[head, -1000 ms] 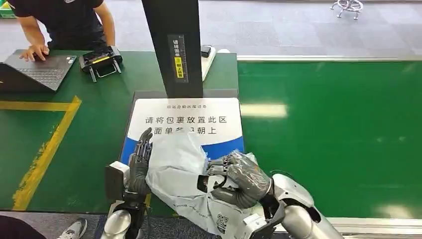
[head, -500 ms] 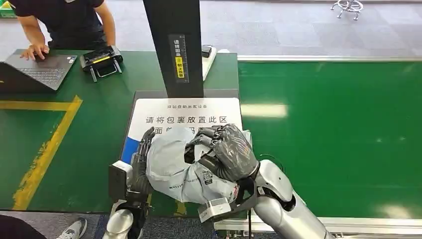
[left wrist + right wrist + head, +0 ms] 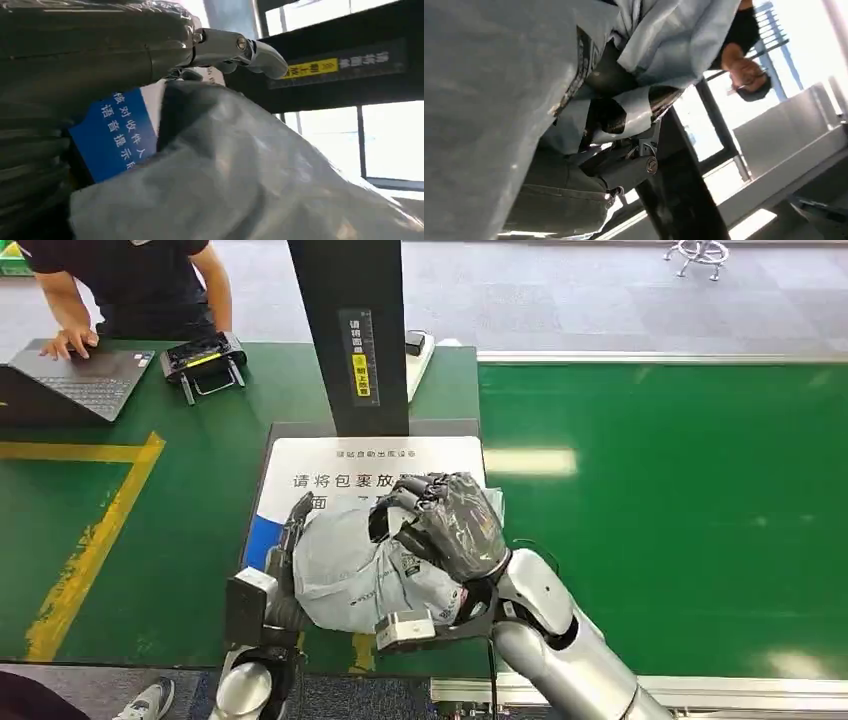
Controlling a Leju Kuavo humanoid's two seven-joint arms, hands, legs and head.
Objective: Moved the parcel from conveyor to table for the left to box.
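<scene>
Two hands bracket one grey parcel, which lies on the white and blue placement mat at the near edge of the green table, just below the black scanner post. Going left to right in the head view: at ten o'clock a person leans over a laptop, with a black controller beside it. At seven o'clock the left hand rests flat against the parcel's left flank, fingers extended and clasping nothing. The parcel's long axis runs roughly from eight o'clock to two o'clock across the mat. On its two o'clock end the right hand grips from above, fingers curled into the plastic; the right wrist view shows the film bunched around the dark fingers. Off at three o'clock lies the green conveyor. Judged from this, the parcel is already over on the table side, nearer the left hand, which lies at nine o'clock from it; the coming move turns on the right hand setting it flat on the mat while the left draws back
</scene>
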